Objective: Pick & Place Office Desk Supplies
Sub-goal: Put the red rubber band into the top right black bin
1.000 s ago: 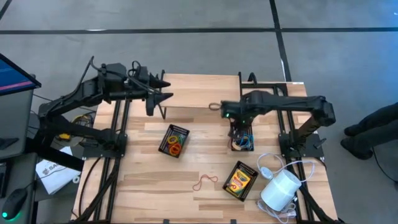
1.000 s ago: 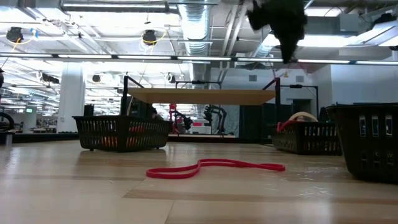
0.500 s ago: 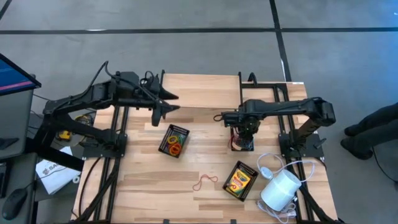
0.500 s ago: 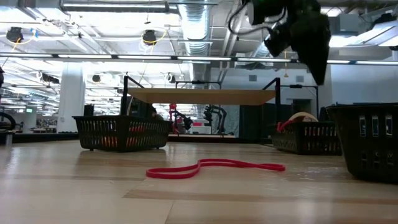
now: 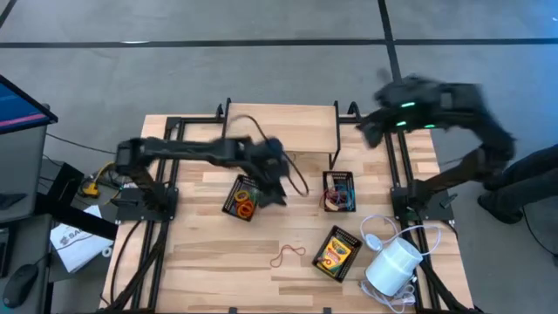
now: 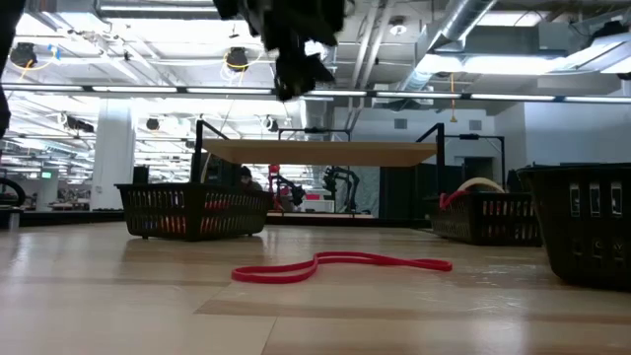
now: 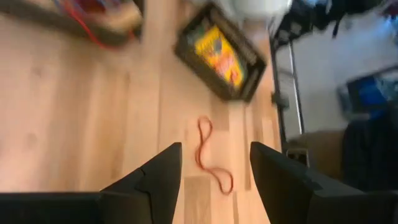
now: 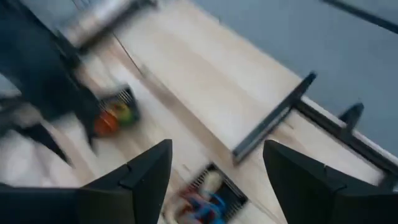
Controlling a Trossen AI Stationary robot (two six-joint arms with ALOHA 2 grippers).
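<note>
thin red elastic loop [image 6: 340,264] on pale wood table [image 5: 200,253], both end effectors [image 7: 214,177] [image 8: 217,165] wide

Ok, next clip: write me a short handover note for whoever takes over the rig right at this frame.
Left end effector: open and empty, above the table beside the left mesh tray, with the red elastic loop ahead of it.
Right end effector: open and empty, raised by the table's far right edge.
Supplies: coloured loops lie in the left mesh tray and in the middle tray; a crayon box sits in the third tray, next to the white cylinder.
Done: those trays are loaded.
Left: the red elastic loop is on the bare wood near the front edge, not yet picked up.
</note>
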